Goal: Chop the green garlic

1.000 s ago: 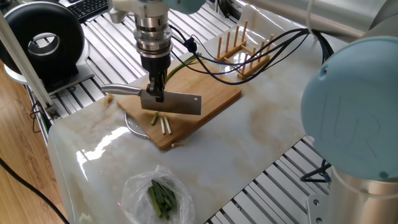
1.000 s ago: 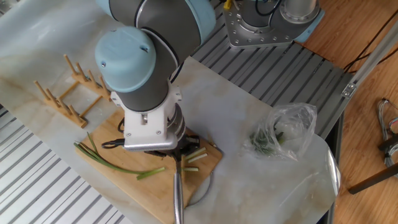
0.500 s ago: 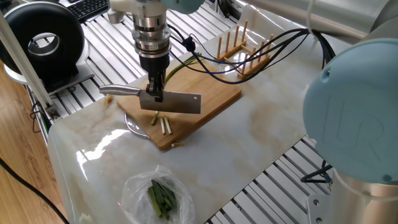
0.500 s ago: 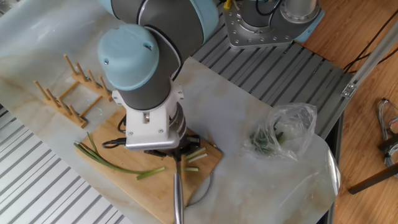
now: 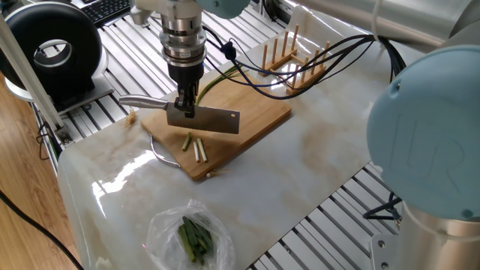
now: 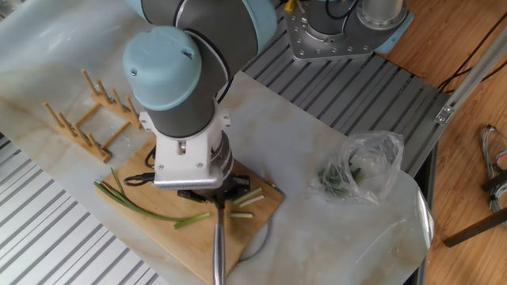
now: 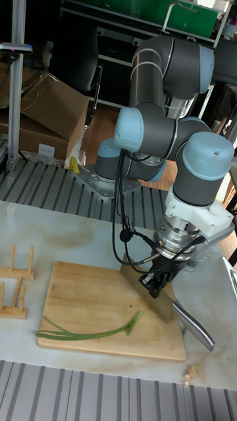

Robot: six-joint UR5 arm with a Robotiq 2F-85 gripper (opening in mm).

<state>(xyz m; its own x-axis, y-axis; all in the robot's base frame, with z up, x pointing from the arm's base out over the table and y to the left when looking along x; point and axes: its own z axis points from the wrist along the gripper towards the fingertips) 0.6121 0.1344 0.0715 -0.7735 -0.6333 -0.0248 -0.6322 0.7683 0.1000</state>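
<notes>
In one fixed view, one gripper [image 5: 184, 107] is clamped on the top edge of one cleaver [image 5: 202, 120]. The blade hangs over one wooden cutting board [image 5: 255, 120], close to the board's front left edge. I count about three short cut sticks [image 5: 196, 146] of green garlic lying side by side just below the blade, near the board's front corner. The long green garlic stalk [image 5: 219, 76] runs off toward the board's far edge, behind the gripper. One clear plastic bag [image 5: 191, 236] with dark green leaves sits near the tabletop's front edge, well apart from the board. One wooden rack [image 5: 292, 56] stands at the far edge. The front right part of the tabletop [image 5: 315, 165] is bare stone.

In the other fixed view, one long stalk [image 6: 139, 207] lies along the board's [image 6: 252, 218] outer edge. Two or three cut sticks [image 6: 249, 198] lie near the board's corner, toward the bag [image 6: 360, 170].

In the tall fixed view, the stalk [image 7: 89, 332] lies near the board's [image 7: 99, 296] front edge, and the cleaver [image 7: 172, 308] is tilted over the right end. The cut sticks are hidden. I can read no words anywhere.
</notes>
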